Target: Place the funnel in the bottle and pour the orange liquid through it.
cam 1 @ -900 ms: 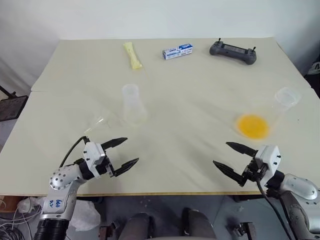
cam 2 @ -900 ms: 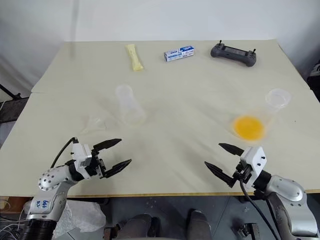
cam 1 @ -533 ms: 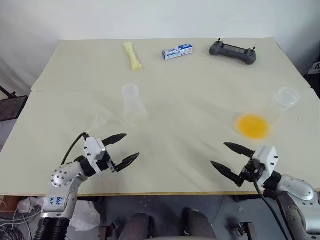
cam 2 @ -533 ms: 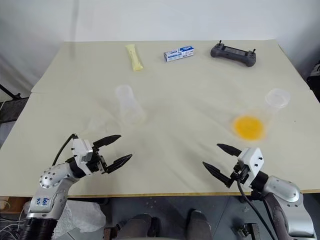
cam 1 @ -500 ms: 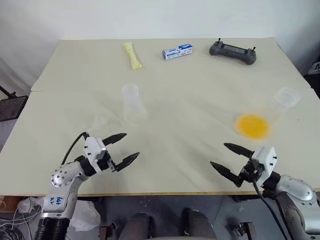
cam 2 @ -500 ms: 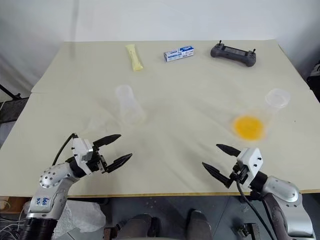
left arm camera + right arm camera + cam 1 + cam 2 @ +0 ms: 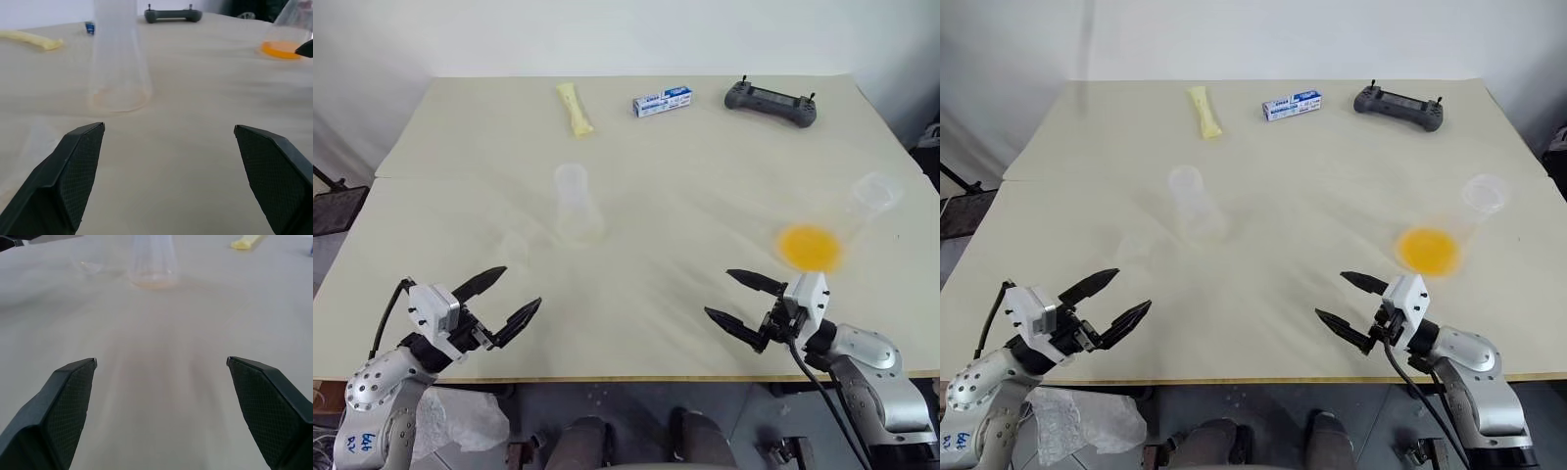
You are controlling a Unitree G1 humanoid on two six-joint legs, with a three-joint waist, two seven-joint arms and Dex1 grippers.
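Bright, even, diffuse light; shadows on the bench (image 7: pixel 705 166) are faint. Head views are sharp. In wrist views the near fingers (image 7: pixel 73 176) loom large and soft.

The bottle (image 7: pixel 573 204), clear and colourless, stands upright left of the desk's (image 7: pixel 685 176) middle. Just to its left lies the funnel (image 7: pixel 87 266), a faint transparent cone, apparently on its side. The orange liquid (image 7: pixel 809 246) is a bright round patch far right.
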